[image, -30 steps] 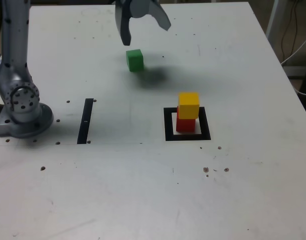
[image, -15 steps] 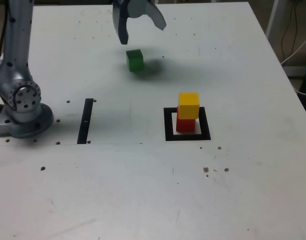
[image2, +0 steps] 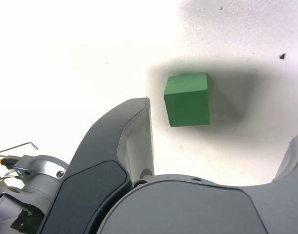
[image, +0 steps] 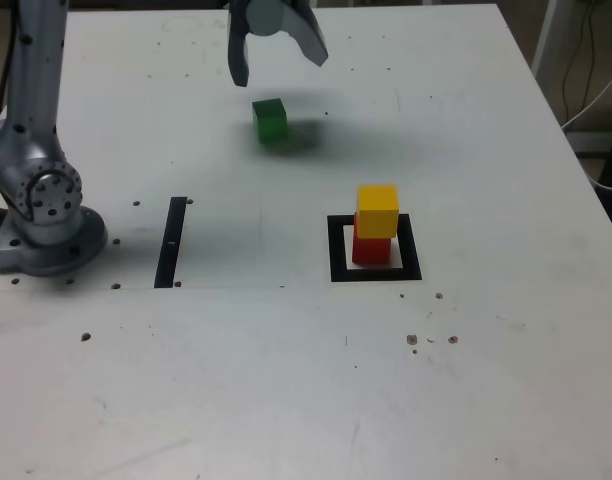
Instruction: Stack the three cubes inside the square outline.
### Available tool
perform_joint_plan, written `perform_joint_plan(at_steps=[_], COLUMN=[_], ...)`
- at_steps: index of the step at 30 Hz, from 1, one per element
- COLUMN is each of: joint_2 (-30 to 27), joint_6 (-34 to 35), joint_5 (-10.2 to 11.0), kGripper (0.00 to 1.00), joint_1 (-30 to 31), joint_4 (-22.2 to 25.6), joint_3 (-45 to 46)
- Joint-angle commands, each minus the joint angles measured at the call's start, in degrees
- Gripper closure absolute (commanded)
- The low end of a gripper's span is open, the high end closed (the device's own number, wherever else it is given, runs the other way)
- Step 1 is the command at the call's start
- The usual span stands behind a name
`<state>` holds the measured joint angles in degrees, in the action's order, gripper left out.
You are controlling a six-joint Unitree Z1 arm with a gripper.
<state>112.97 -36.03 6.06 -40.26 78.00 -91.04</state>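
The green cube (image: pixel 270 119) lies alone on the white table toward the back, and in the wrist view the green cube (image2: pixel 187 99) sits between the spread fingers, touching neither. My gripper (image: pixel 278 62) hangs open just above and behind it. To the exterior view's right, the yellow cube (image: pixel 377 210) rests on the red cube (image: pixel 371 248), both standing inside the square outline (image: pixel 336 262). One dark finger (image2: pixel 132 131) shows close beside the green cube in the wrist view.
The arm's grey base (image: pixel 46 215) stands at the exterior view's left. A narrow black strip (image: pixel 171 241) lies between the base and the outline. The table's right edge (image: pixel 566 140) has cables beyond it.
The gripper has moved slightly toward the back and the exterior view's left, staying open above the green cube. The cubes have not moved.
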Motion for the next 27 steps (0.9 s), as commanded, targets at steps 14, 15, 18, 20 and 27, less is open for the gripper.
perform_joint_plan(at_steps=[14, 15, 18, 20, 27], joint_2=[1.57, 1.85, 2.77, 3.28, 4.95], joint_6=[2.81, 2.94, 3.32, 3.48, 3.70], joint_5=[-0.66, -0.77, -1.03, -1.09, -1.64], kGripper=[0.01, 0.01, 0.01, 0.01, 0.01], joint_1=[-1.29, -1.30, -1.31, -1.31, -1.31], joint_4=[-4.90, -5.40, -7.02, -7.90, -10.50], joint_3=[5.36, 5.83, 7.32, 8.12, 10.17])
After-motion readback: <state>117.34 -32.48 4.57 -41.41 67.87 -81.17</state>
